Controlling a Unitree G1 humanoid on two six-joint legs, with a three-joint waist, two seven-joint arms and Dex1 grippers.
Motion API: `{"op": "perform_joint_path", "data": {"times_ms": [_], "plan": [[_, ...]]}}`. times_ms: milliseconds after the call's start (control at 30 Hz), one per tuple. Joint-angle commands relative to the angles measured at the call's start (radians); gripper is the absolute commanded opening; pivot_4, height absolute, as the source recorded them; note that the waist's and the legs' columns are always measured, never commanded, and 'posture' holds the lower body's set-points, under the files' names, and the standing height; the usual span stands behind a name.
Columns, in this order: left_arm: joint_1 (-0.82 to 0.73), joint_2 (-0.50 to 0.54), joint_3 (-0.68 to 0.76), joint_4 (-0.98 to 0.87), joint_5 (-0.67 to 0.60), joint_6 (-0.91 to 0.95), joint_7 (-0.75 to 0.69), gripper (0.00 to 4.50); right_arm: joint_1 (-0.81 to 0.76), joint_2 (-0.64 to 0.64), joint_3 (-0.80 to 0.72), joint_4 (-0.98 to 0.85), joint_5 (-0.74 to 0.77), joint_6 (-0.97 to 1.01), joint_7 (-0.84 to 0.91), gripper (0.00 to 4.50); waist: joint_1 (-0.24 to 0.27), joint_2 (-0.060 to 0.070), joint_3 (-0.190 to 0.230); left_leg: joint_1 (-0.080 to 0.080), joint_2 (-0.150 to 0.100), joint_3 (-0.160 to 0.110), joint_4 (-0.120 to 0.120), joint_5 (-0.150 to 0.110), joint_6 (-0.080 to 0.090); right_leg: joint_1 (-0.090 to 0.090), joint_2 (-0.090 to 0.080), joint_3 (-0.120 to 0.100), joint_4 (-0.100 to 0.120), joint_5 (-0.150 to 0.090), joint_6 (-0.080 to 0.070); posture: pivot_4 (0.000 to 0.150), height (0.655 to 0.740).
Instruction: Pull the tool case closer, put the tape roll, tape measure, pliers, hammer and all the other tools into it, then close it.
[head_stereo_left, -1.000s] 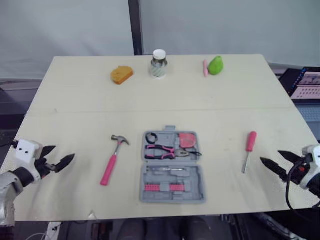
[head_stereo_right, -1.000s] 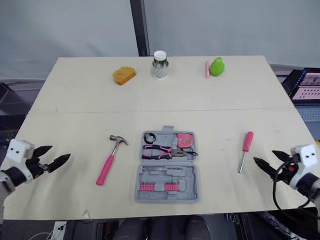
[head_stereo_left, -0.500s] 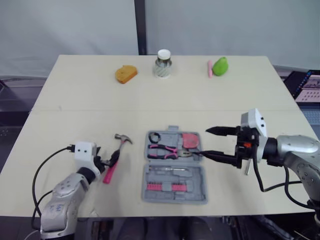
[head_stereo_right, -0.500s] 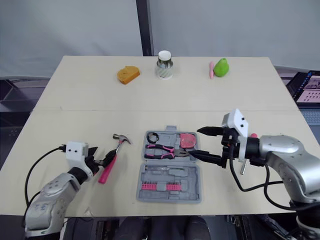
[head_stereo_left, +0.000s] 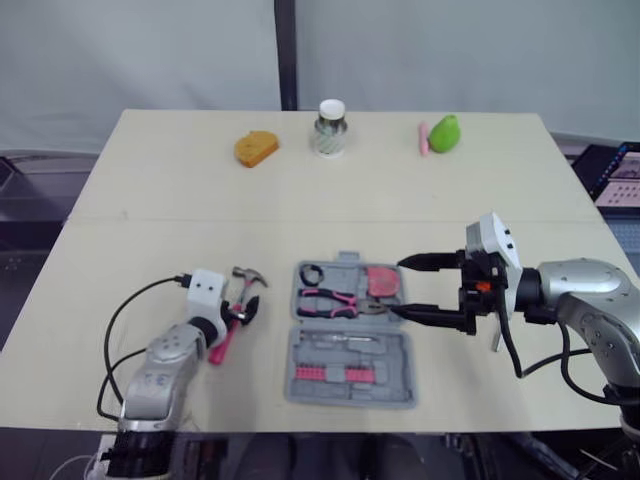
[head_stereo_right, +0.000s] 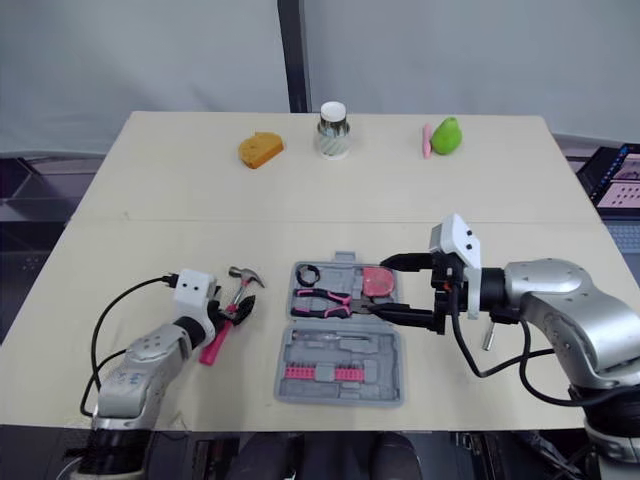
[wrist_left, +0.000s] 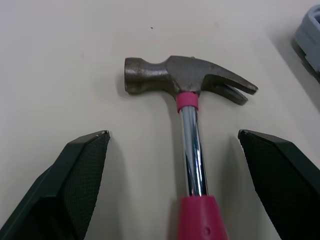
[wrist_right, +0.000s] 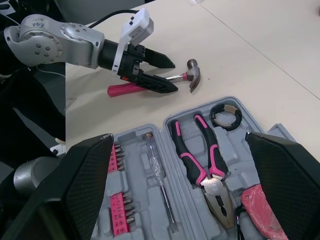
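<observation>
A pale wooden tabletop (head_stereo_left: 150, 230) made of two boards, with one seam running across it, stands in front of a light grey curtain (head_stereo_left: 130, 50). One dark upright post (head_stereo_left: 286, 55) divides the curtain. One laptop screen (head_stereo_left: 620, 172) shows past the tabletop's right edge.

One grey plastic case (head_stereo_left: 395, 362) lies open and flat near the front edge, about the middle. Its far half holds three things: one pair of pink-handled pliers (head_stereo_left: 335, 301), one red tape measure (head_stereo_left: 380, 281) at the right end, and one small black tape roll (head_stereo_left: 309, 273) at the left end. Its near half holds one slim clear-handled screwdriver (wrist_right: 159, 172) and one row of pink bits (head_stereo_left: 338, 374).

One hammer with a pink grip and a steel head (wrist_left: 192, 150) lies on the tabletop just left of the case, head pointing to the far side. The left tool (wrist_left: 172, 135) is spread wide, with one black finger on each side of the chrome shaft just below the head. Neither finger touches it.

The right tool (head_stereo_left: 396, 287) is also spread wide and reaches in from the right over the case's right end. One finger is beyond the tape measure, the other by the pliers' nose. Neither one touches. One thin metal shaft (head_stereo_right: 487, 336) shows beside the right wrist, its handle hidden.

Four small things stand along the far edge. They are one orange wedge (head_stereo_left: 256, 149), one white-lidded jar (head_stereo_left: 329, 128), one green pear-shaped thing (head_stereo_left: 444, 132), and one pink stick (head_stereo_left: 423, 138) just beside the green thing.
</observation>
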Motion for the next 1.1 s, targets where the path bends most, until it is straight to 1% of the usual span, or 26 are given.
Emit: {"op": "perform_joint_path", "data": {"times_ms": [33,333,400,433,500,567,600,667,700,1000,1067,1100], "plan": [[-0.032,-0.005,-0.018,0.064,0.016,0.03,0.001,4.44,0.001,-0.008,-0.033,-0.023,0.009,-0.015,0.005,4.5,0.001,0.0,0.0,0.0,0.0,0.0,0.0,0.0,0.0,0.0,0.0,0.0,0.0,0.0,0.0,0.15,0.74],[-0.088,-0.037,-0.068,0.099,0.039,0.079,0.0,4.44,0.02,-0.009,-0.046,-0.036,0.008,-0.013,-0.006,4.5,0.004,0.0,0.0,0.0,0.0,0.0,0.001,0.0,0.0,0.001,0.0,0.0,0.0,0.0,0.0,0.15,0.74],[-0.082,-0.046,-0.078,0.092,0.043,0.092,-0.001,3.92,0.024,-0.009,-0.049,-0.039,0.008,-0.013,-0.007,4.5,0.004,0.001,0.0,0.0,0.0,-0.001,0.001,0.0,0.0,0.001,0.0,0.0,0.0,0.0,0.0,0.15,0.74],[-0.077,-0.05,-0.081,0.089,0.045,0.095,-0.002,3.58,0.026,-0.01,-0.05,-0.04,0.007,-0.013,-0.008,4.5,0.004,0.001,0.0,0.0,0.0,-0.001,0.001,0.0,0.0,0.001,0.0,0.0,0.0,0.0,0.0,0.15,0.74],[-0.073,-0.054,-0.081,0.086,0.049,0.099,0.0,2.68,0.03,-0.011,-0.052,-0.041,0.006,-0.014,-0.008,4.5,0.004,0.001,0.0,0.0,-0.001,-0.001,0.0,0.0,0.0,0.001,0.0,0.0,0.0,0.0,0.0,0.15,0.74],[-0.073,-0.056,-0.078,0.086,0.051,0.101,0.0,1.68,0.032,-0.011,-0.052,-0.042,0.006,-0.014,-0.009,4.5,0.005,0.001,0.0,0.0,-0.001,-0.001,0.0,0.0,0.0,0.001,0.0,-0.001,0.0,0.0,0.0,0.15,0.74],[-0.074,-0.057,-0.076,0.088,0.051,0.101,-0.002,1.11,0.032,-0.011,-0.053,-0.043,0.007,-0.013,-0.011,4.5,0.005,0.001,0.0,0.0,-0.001,-0.001,0.0,0.0,0.0,0.001,0.0,-0.001,-0.001,0.0,0.0,0.15,0.74],[-0.076,-0.058,-0.074,0.092,0.052,0.099,-0.004,0.14,0.033,-0.01,-0.052,-0.043,0.006,-0.013,-0.012,4.5,0.005,0.001,0.0,0.0,-0.001,-0.001,0.0,0.0,0.0,0.001,0.0,-0.001,-0.001,0.0,0.0,0.15,0.74],[-0.079,-0.058,-0.074,0.097,0.053,0.096,-0.005,0.06,0.035,-0.009,-0.051,-0.043,0.005,-0.014,-0.013,4.5,0.005,0.001,0.0,0.0,-0.001,-0.001,0.0,0.0,0.0,0.001,0.0,-0.001,-0.001,0.0,0.0,0.15,0.74],[-0.103,-0.048,-0.065,0.137,0.053,0.038,-0.034,0.06,0.053,-0.006,-0.06,-0.061,0.012,-0.014,-0.023,4.5,0.018,0.001,-0.001,0.001,-0.001,-0.001,0.001,0.0,0.0,0.002,0.0,-0.001,-0.001,0.0,0.0,0.15,0.74],[-0.115,-0.012,-0.068,0.085,0.038,0.037,-0.085,0.06,0.062,-0.015,-0.076,-0.088,0.035,-0.003,-0.016,4.5,0.021,0.001,-0.001,0.0,-0.001,-0.001,0.001,0.0,0.0,0.002,0.0,-0.001,-0.001,0.0,0.0,0.15,0.74],[-0.125,0.029,-0.078,0.04,0.03,0.046,-0.134,0.06,0.07,-0.028,-0.087,-0.104,0.047,0.002,-0.003,4.5,0.021,0.001,-0.001,0.0,-0.001,-0.001,0.001,0.0,0.0,0.001,0.0,-0.001,-0.001,0.0,0.0,0.15,0.74]]}}
